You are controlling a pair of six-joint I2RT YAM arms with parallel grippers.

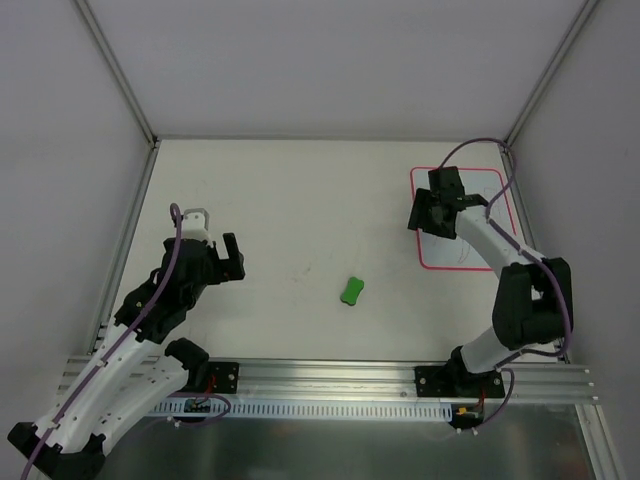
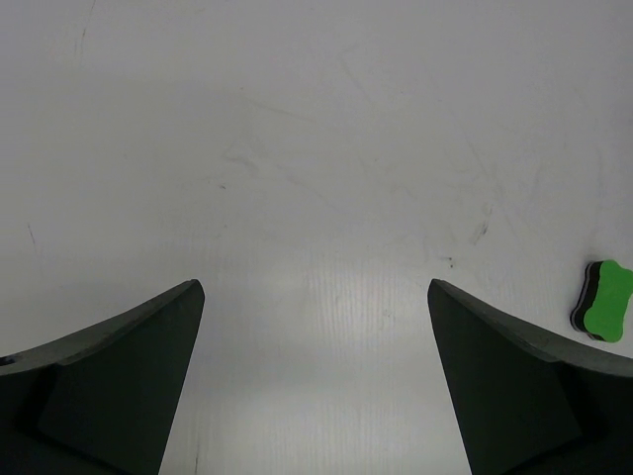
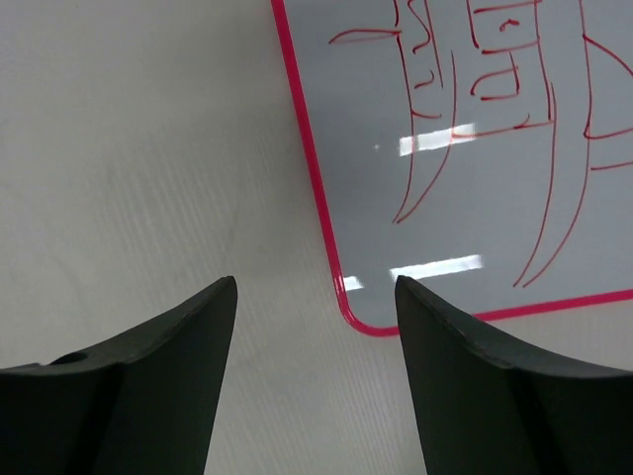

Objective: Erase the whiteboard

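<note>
Small green block [image 1: 351, 290] on cream table [image 1: 280, 200] — grey walls [image 1: 330, 60] around

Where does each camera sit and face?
Top external: overhead, behind the robot, looking down on table, whiteboard, eraser; left tool, right tool show.
Left wrist: faces the table; left tool open at the bottom, eraser far right.
Right wrist: faces the whiteboard's corner; right tool open.
Shared: top and left wrist both show the eraser.
</note>
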